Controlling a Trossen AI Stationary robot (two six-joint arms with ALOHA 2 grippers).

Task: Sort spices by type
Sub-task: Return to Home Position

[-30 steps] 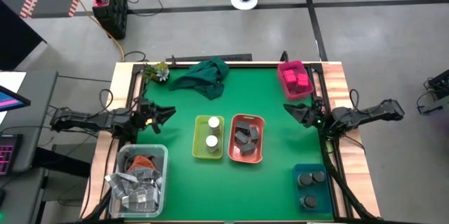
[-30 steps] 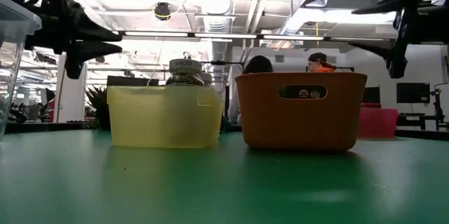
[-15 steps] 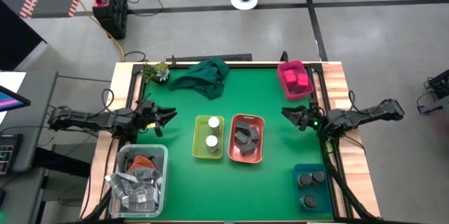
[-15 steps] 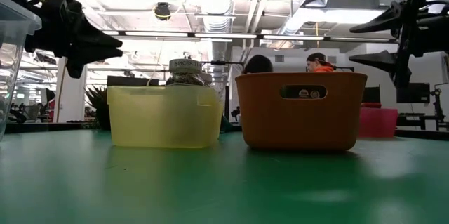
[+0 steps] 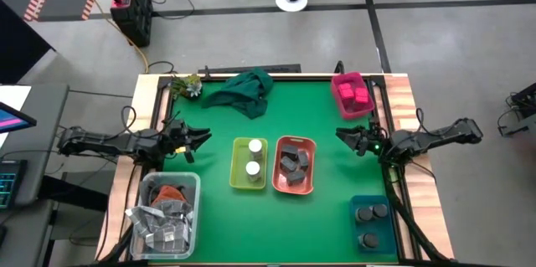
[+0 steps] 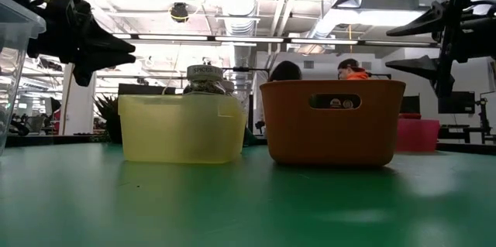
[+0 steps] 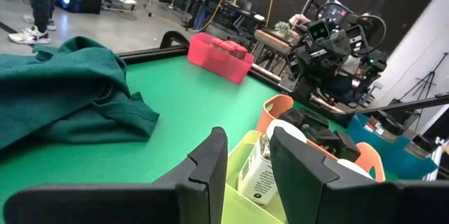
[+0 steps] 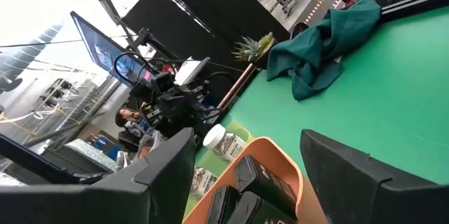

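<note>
Hovering empty at opposite sides, left gripper and right gripper held jaws apart; sorting looked finished, only parking at home remained.

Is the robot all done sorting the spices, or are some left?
Looks done: white-topped jars sit in the yellow bin, dark grey packs in the orange bin, dark round jars in the blue bin, pink packs in the pink bin. In hand: nothing; the left gripper and right gripper hover open and empty at the table's sides. Left: no loose spice shows on the green mat.
</note>
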